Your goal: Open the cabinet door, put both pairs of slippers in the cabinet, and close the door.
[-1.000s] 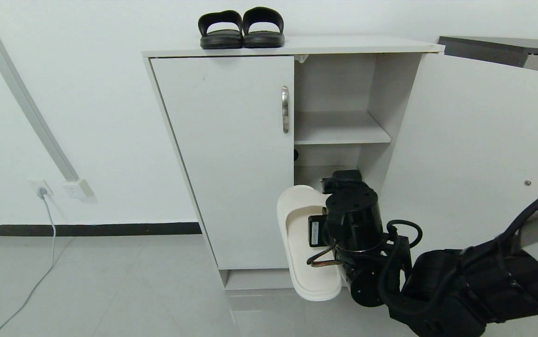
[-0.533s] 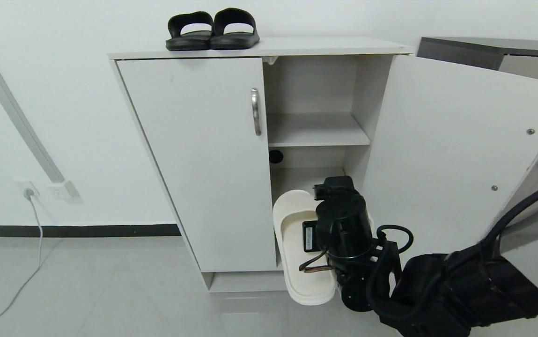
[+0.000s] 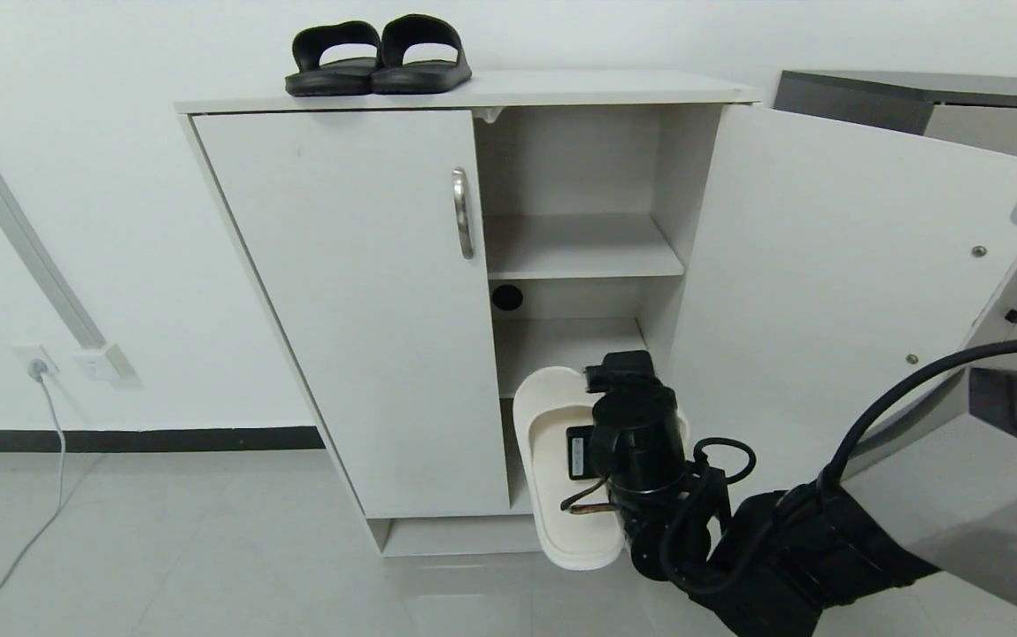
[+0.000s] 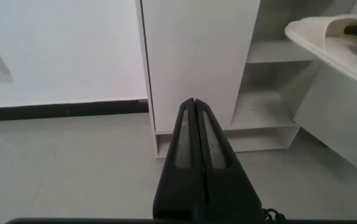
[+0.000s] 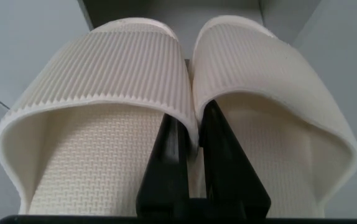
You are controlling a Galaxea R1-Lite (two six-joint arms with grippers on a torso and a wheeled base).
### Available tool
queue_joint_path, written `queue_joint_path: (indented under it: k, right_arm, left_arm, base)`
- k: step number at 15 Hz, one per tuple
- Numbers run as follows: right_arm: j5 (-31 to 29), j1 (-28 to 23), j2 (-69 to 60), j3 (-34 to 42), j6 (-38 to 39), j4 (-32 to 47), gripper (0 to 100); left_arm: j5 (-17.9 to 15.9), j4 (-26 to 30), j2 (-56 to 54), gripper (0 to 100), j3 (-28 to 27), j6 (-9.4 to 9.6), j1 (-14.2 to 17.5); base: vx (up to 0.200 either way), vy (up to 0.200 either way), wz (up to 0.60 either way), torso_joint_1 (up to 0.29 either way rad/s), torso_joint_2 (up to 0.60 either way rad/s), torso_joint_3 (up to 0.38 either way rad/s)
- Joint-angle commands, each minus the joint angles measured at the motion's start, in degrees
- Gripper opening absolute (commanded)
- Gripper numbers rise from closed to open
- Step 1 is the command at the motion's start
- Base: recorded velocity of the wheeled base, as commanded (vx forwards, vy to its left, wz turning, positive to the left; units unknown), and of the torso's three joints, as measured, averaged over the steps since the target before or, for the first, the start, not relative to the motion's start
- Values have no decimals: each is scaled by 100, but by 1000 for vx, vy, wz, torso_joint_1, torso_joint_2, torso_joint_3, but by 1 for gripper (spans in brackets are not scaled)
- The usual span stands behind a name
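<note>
Your left tool (image 4: 194, 134), pressed together, holds nothing. Black slippers (image 3: 378, 55) sit atop the cabinet (image 3: 340, 310), toes at 12 o'clock. White slippers (image 3: 552, 469) lie lengthwise 12-to-6, toes at the lower opening, pinched by your right tool (image 5: 191, 124). Its wrist hides most of one.

The cream slippers (image 5: 104, 93) look like matt foam, their straps finely ribbed. The black slippers (image 3: 378, 55) look like matt rubber. The cabinet (image 3: 340, 310) is smooth matt white laminate, its handle (image 3: 463, 214) polished metal, and the floor (image 3: 163, 548) is glossy tile.
</note>
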Motion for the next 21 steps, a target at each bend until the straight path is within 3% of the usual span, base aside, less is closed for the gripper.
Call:
queue_joint_path:
  k: [1,12,21]
  right_arm:
    - [-7,-40,152,-20,-10,6,0]
    - [177,-154,671,-441,-1,-20,0]
    - [195,-304,908,-811,-19,-3,0]
  left_arm:
    - [-2,-5,14,0,0,-3,2]
    - [-2,4,14,0,0,6,2]
    - [-11,4,14,0,0,15,2]
  base:
    - [0,0,0,0,0,0]
    - [0,0,0,0,0,0]
    - [0,0,0,1,3,-190]
